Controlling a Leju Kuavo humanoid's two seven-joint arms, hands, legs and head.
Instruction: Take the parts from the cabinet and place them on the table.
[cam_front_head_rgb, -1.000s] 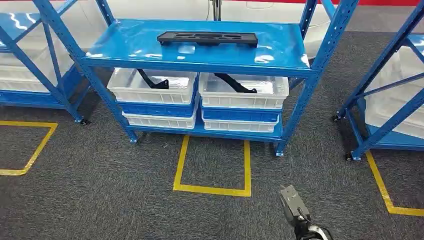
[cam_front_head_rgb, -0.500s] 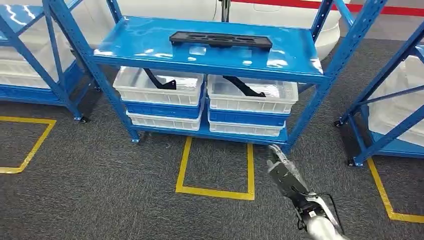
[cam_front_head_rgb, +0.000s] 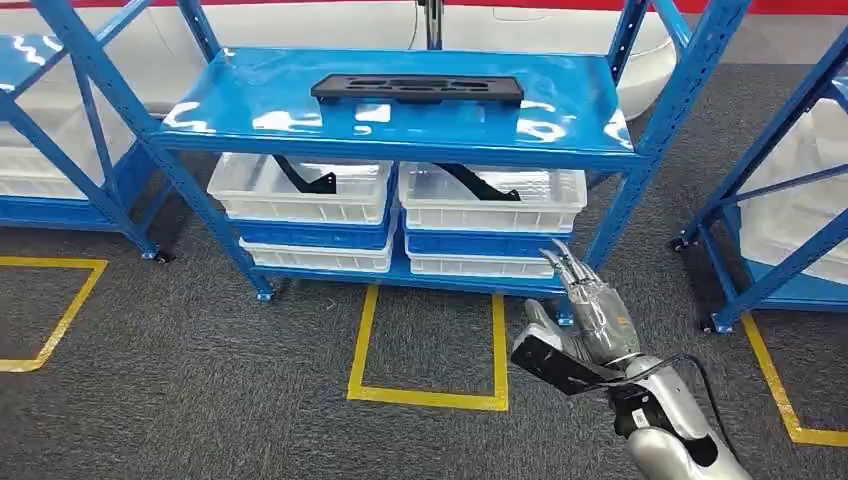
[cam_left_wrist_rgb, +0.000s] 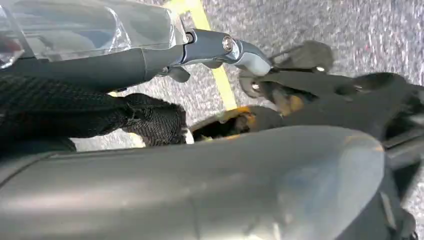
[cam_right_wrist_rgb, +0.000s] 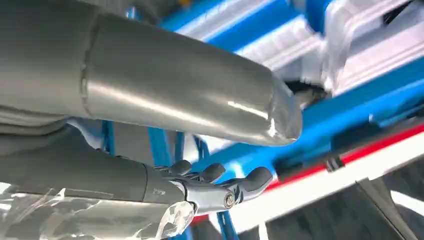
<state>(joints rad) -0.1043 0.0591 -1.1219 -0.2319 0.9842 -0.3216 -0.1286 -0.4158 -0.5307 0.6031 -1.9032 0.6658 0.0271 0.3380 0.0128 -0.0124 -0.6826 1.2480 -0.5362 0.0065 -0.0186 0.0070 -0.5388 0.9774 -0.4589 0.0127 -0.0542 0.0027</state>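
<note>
The right hand (cam_front_head_rgb: 585, 325) is raised in front of the rack (cam_front_head_rgb: 400, 110), palm side turned inward, its fingers (cam_front_head_rgb: 572, 268) stretched out and apart and the thumb (cam_front_head_rgb: 545, 350) standing off to the side. It holds nothing. The fingertips point up toward the lower shelf and, in the head view, overlap the bottom right corner of the right bin (cam_front_head_rgb: 490, 200) without clearly touching it. In the right wrist view the fingers (cam_right_wrist_rgb: 220, 187) lie straight and free, with the blue beams of the rack beyond them.

The left hand (cam_left_wrist_rgb: 240, 50) shows in the left wrist view against carpet (cam_left_wrist_rgb: 350, 20) and a strip of yellow tape (cam_left_wrist_rgb: 215, 60); nothing is in it. Whether its fingers are spread or curled cannot be told from that view.

The parts are all ahead of and above the right hand. A flat black tray part (cam_front_head_rgb: 417, 89) lies on the top shelf, well above and to the left of the fingertips. Under that shelf stand two white bins side by side, each on a stack of a blue crate and another white bin. The right bin holds a black bracket (cam_front_head_rgb: 476, 182), just above and left of the fingertips. The left bin (cam_front_head_rgb: 300, 188) holds another black bracket (cam_front_head_rgb: 305, 178), further left of the hand.

On the floor (cam_front_head_rgb: 200, 380), left of the hand and in front of the rack, a square of yellow tape (cam_front_head_rgb: 425, 345) is marked on the grey carpet. More blue racks stand at either side.
</note>
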